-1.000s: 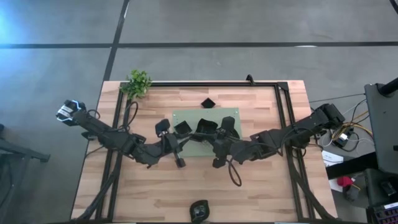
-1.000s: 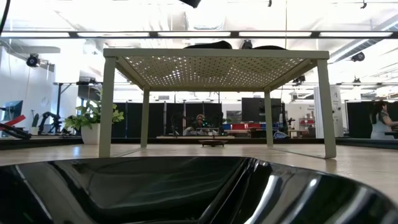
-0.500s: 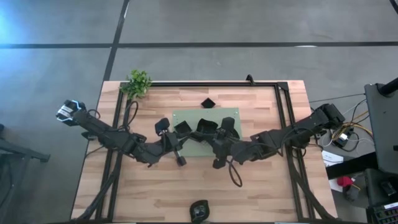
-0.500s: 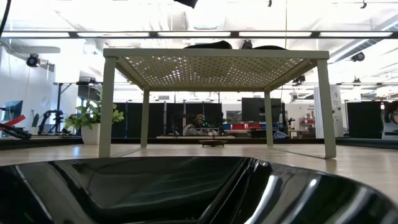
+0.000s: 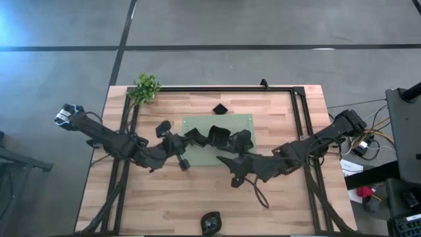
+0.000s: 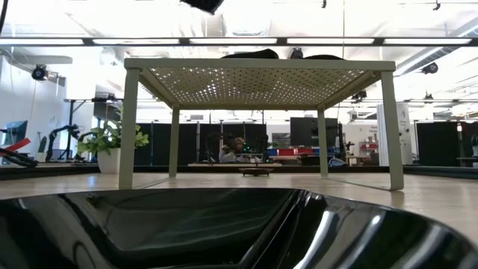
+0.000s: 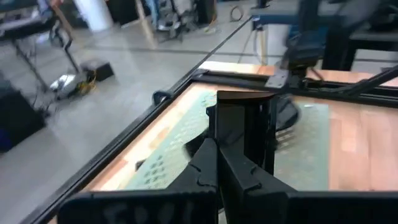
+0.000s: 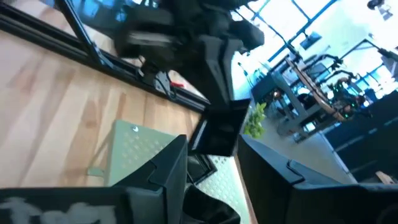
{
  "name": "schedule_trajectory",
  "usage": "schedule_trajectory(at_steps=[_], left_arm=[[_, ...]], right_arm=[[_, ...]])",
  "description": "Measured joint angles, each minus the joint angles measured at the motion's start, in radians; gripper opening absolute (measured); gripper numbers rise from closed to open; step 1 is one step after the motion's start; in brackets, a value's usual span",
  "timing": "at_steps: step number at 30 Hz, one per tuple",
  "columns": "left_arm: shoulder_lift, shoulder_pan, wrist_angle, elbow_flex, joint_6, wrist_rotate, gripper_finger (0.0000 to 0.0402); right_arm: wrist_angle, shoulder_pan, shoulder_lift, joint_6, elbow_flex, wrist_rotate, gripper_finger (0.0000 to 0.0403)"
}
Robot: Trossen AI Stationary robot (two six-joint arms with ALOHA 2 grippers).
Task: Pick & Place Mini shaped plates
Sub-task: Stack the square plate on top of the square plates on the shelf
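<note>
Pale wooden tabletop (image 5: 197,197) on grey floor; light green perforated small table; left claw (image 5: 195,137) clamps glossy black square plate (image 7: 244,124); right claw (image 5: 222,158) parted, empty

Seen from above: two dark robot arms, the left arm (image 5: 112,139) and the right arm (image 5: 309,146). One light green perforated small table sits at centre. About six small black plates (image 5: 219,108) are visible; the exact count is uncertain where arms overlap. One leafy plant (image 5: 146,87) stands upper left.
</note>
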Motion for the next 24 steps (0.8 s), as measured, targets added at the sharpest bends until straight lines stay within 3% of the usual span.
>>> schedule_trajectory(at_steps=[3,9,17,24], left_arm=[[-0.05,0.024,-0.131,0.0,-0.095,0.033,0.0],[-0.148,0.136,-0.324,0.0,-0.23,0.209,0.0],[-0.16,0.354,-0.375,0.0,-0.207,0.559,0.0],[-0.137,0.417,-0.404,0.0,-0.168,0.688,0.0]], right_arm=[[-0.001,0.027,-0.004,-0.007,0.013,0.0,0.0148],[0.0,0.055,-0.015,-0.006,0.015,0.0,0.0145],[0.0,0.058,-0.017,0.001,0.015,0.0,0.0146],[0.0,0.058,-0.017,0.011,0.015,0.0,0.0139]])
